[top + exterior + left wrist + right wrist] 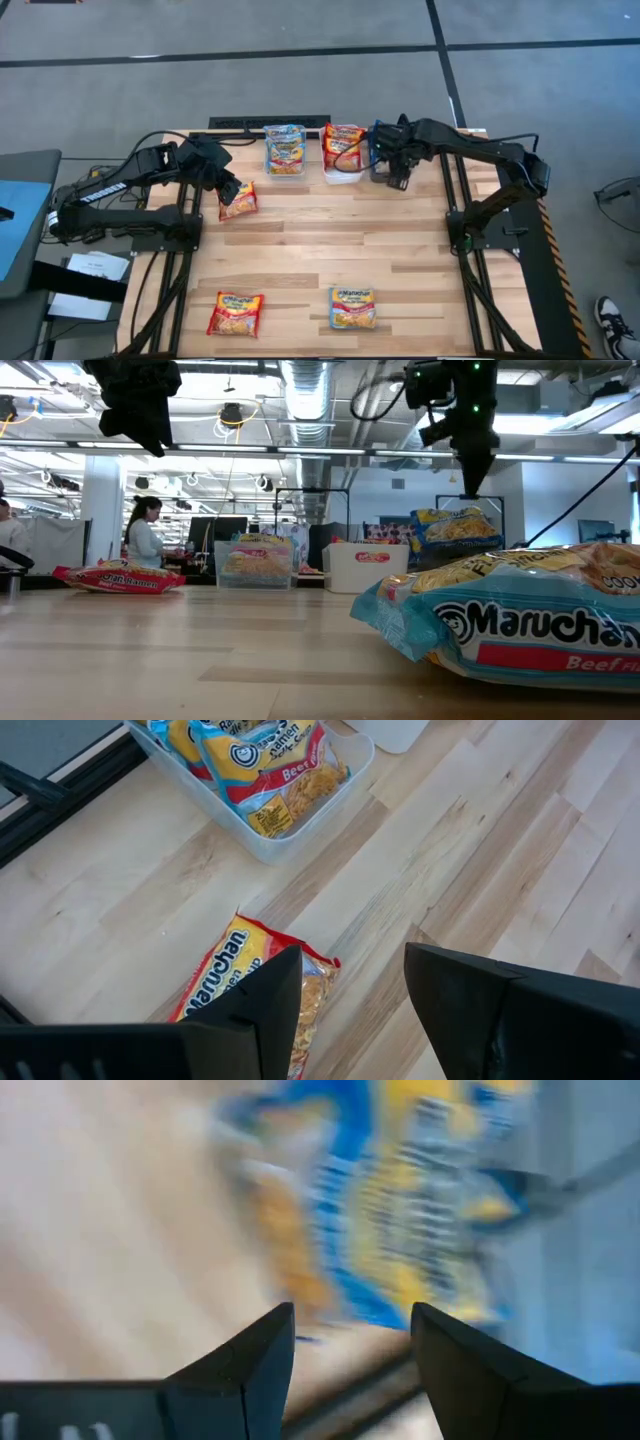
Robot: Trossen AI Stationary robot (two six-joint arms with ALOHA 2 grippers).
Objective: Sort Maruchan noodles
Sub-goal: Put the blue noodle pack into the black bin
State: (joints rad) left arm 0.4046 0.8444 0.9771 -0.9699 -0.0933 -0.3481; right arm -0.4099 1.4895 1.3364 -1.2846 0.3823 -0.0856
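My left gripper (232,190) hangs open high above an orange-red Maruchan packet (250,990) that lies flat at the table's far left. My right gripper (350,1340) stands open at the far edge, right of the white bin (343,150). Below and beyond its fingers is a blue-yellow packet (455,528), blurred in the right wrist view and tilted in the low view. What it rests on is hidden. A red packet (235,313) and a blue packet (352,307) lie flat near the table's front edge.
A clear bin (285,150) with blue packets and the white bin with red packets stand side by side at the far edge. A dark bin (383,165) sits under my right arm. The middle of the wooden table (330,235) is bare.
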